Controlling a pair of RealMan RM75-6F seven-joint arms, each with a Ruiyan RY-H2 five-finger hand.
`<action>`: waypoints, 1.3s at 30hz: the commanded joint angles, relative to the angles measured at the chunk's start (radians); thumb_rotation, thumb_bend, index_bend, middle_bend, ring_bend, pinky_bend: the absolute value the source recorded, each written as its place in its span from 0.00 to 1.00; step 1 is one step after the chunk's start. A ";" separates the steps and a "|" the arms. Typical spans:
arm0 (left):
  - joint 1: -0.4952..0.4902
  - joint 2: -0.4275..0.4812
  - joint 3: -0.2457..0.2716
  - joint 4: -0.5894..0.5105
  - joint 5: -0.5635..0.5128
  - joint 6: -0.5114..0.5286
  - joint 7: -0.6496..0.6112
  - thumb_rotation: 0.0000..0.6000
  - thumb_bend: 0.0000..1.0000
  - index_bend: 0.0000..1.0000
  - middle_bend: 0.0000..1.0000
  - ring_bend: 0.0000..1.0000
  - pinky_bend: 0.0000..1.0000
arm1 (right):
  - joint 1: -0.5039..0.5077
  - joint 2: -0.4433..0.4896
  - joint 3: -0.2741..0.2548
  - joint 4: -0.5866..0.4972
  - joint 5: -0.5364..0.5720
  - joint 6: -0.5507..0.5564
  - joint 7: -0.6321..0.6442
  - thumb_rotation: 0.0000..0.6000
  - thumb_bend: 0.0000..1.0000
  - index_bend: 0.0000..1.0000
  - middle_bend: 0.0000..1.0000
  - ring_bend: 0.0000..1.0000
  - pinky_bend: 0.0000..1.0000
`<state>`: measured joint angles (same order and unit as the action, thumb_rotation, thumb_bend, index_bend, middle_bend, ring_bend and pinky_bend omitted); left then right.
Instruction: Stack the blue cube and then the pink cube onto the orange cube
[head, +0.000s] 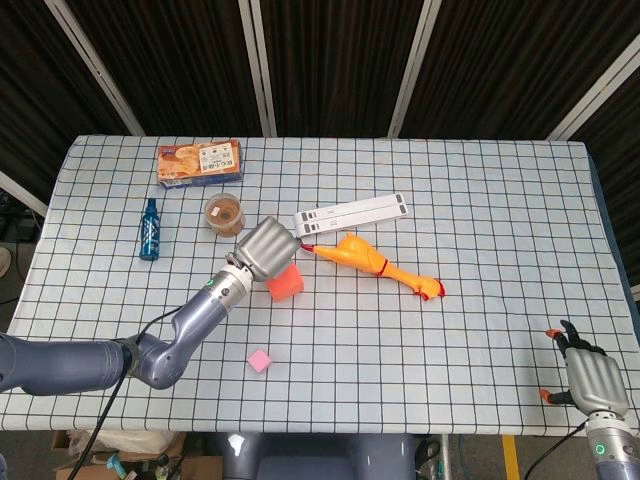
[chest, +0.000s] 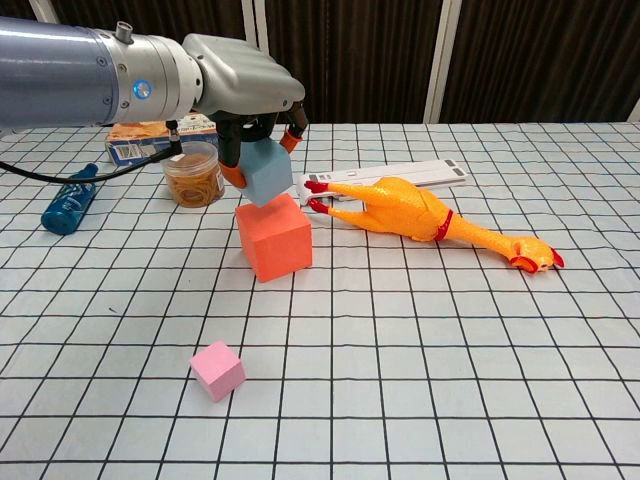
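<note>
While the left hand (chest: 250, 95) grips it, the blue cube (chest: 268, 176) hangs tilted over the orange cube (chest: 274, 238).

The blue cube (chest: 268, 174) is held by the left hand (chest: 245, 88) directly above the far edge of the orange cube (chest: 274, 238); whether the two touch cannot be told. The pink cube (chest: 217, 369) is placed nearer and slightly left. The rubber chicken (chest: 424, 219) is laid to the right of the orange cube, with the flat strip (chest: 400, 178) just behind it. The jar (chest: 194, 174), bottle (chest: 70, 199) and box (chest: 148, 139) are set to the far left. The right hand (head: 594, 383) is positioned at the near right corner of the table (head: 500, 200).
</note>
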<state>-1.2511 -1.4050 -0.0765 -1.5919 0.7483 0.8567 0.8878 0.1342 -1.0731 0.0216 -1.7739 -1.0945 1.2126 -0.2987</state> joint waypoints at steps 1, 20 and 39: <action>0.018 0.011 0.009 0.031 0.061 -0.053 -0.084 1.00 0.34 0.73 0.74 0.78 1.00 | 0.004 -0.006 0.000 0.003 0.019 -0.006 -0.014 1.00 0.12 0.21 0.07 0.24 0.26; 0.037 0.010 -0.017 0.152 0.253 -0.200 -0.376 1.00 0.32 0.72 0.72 0.76 1.00 | 0.020 -0.034 0.004 0.030 0.089 -0.018 -0.060 1.00 0.12 0.21 0.07 0.24 0.26; -0.019 -0.005 -0.053 0.255 0.438 -0.304 -0.551 1.00 0.32 0.72 0.70 0.75 1.00 | 0.035 -0.057 0.010 0.071 0.184 -0.037 -0.098 1.00 0.12 0.21 0.07 0.24 0.26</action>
<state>-1.2641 -1.4150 -0.1267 -1.3312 1.1787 0.5597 0.3422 0.1692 -1.1302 0.0315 -1.7035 -0.9111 1.1766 -0.3975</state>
